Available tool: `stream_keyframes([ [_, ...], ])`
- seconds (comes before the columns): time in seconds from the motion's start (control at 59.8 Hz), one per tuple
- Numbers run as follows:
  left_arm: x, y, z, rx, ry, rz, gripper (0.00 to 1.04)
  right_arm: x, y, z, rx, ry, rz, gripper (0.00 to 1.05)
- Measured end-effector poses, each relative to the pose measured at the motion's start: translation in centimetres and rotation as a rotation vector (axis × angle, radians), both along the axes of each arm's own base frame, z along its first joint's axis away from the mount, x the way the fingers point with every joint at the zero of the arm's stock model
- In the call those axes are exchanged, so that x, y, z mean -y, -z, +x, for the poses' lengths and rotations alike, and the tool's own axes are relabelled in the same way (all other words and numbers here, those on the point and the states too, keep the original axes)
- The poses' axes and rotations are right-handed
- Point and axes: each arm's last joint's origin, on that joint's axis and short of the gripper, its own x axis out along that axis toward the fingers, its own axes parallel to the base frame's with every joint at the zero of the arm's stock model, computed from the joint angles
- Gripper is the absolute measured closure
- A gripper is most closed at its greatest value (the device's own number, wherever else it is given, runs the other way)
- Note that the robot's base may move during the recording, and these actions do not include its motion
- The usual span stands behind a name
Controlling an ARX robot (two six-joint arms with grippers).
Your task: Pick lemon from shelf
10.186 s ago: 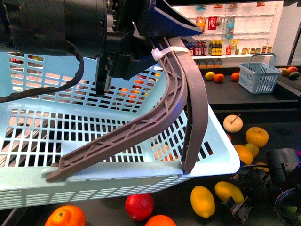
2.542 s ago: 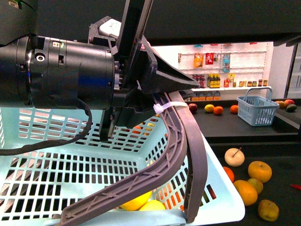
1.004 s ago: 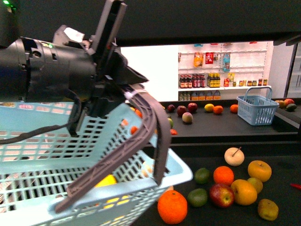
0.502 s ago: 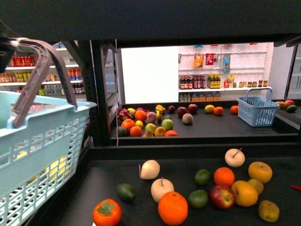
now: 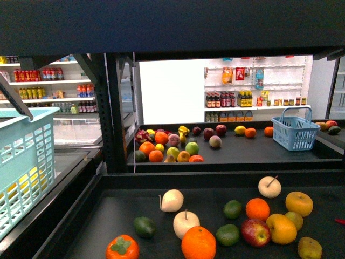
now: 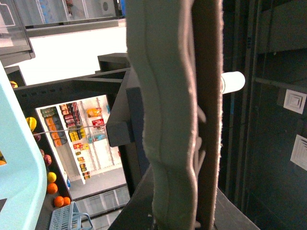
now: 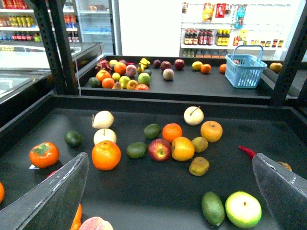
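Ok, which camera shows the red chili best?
Right wrist view: the chili lies in plain sight on the black shelf. The front view catches only a red sliver at the edge; the left wrist view misses it.

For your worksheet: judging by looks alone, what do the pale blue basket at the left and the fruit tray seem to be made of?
Pale blue basket: apparently moulded plastic, with a regular slotted wall and a slight sheen. Fruit tray: probably painted metal, flat matte black with no shine, though its look leaves that open.

A light-blue basket (image 5: 21,162) at far left, a small blue basket (image 5: 296,129) farther back, right.
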Motion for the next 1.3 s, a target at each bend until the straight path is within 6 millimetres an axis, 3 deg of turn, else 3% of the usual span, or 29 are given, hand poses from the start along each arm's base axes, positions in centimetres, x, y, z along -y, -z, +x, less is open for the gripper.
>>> stream_keyframes([
  [0.335,-5.0,1.9,1.0,0.028,-0.005,0.003,0.96,0.0,0.0,0.0,0.000,0.000,0.000,0.02],
  [0.585,-7.4,3.6,1.4,0.013,0.004,0.031,0.96,0.0,0.0,0.0,0.000,0.000,0.000,0.02],
  [0.803,-8.1,6.3,1.9,-0.045,0.022,-0.012,0.96,0.0,0.0,0.0,0.000,0.000,0.000,0.02],
  [1.154,-8.2,6.4,1.9,-0.044,0.024,-0.022,0.96,0.0,0.0,0.0,0.000,0.000,0.000,0.02],
  [1.305,-8.2,6.6,1.8,-0.051,0.028,-0.024,0.71,0.0,0.0,0.0,0.001,0.000,0.000,0.02],
])
